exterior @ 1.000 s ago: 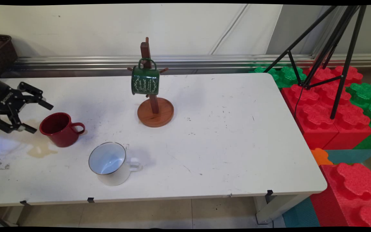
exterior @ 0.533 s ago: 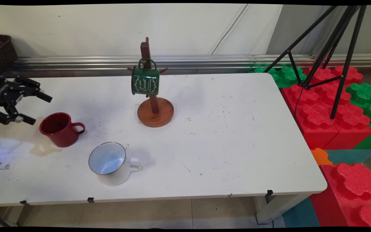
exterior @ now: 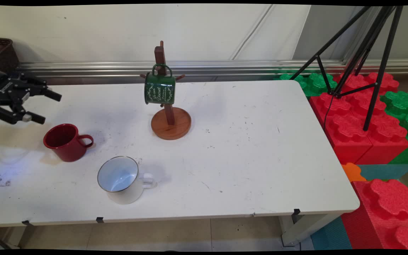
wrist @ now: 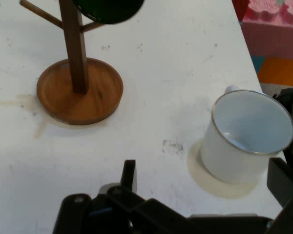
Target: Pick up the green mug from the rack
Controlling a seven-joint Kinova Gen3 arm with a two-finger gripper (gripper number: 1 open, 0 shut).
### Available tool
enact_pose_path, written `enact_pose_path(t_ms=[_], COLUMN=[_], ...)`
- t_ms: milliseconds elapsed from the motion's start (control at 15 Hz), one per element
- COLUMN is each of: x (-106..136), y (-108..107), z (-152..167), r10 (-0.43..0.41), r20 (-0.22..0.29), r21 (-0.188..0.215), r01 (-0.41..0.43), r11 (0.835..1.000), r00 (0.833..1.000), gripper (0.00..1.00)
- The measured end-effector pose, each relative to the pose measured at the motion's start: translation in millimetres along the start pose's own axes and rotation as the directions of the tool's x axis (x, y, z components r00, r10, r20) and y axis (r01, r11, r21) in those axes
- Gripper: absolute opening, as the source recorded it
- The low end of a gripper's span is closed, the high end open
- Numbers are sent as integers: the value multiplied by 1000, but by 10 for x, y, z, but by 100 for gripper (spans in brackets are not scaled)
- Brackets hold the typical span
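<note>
A white table [exterior: 246, 148] fills most of the main view. Toward its far side stands a wooden mug tree [exterior: 169, 120]: an upright post on a round base. A green mug [exterior: 159, 88] hangs by its handle from one peg.

Nearer the table's left end sits a red mug [exterior: 64, 141], upright with its mouth up and its long axis vertical. Its handle points toward the picture's right, away from me. It stands on the table surface, apart from everything else.

Nearer the front edge is a white mug [exterior: 120, 179] with a dark rim, also upright, its handle pointing right. In the hand view it casts a pale tan shadow.

My gripper [exterior: 48, 108] hovers above the table's left end, just up and left of the red mug. It is not touching the mug. My jaws are spread wide and hold nothing.

The red mug looks like enamelled metal. I judge it light, rigid and rather slick, unlikely to crack but liable to dent or chip. The rim wall or the handle loop look like the surest places to grip.
</note>
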Motion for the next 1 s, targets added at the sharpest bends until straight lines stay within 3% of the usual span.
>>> enact_pose_path(t_ms=[467, 1000], x=[-3, -44], y=[-219, -298], z=[101, 177], r10=[-5, -2], r20=[-26, -20], r21=[18, 6], r01=[5, 2], r11=[1000, 1000], r00=[1000, 1000], gripper=[100, 100])
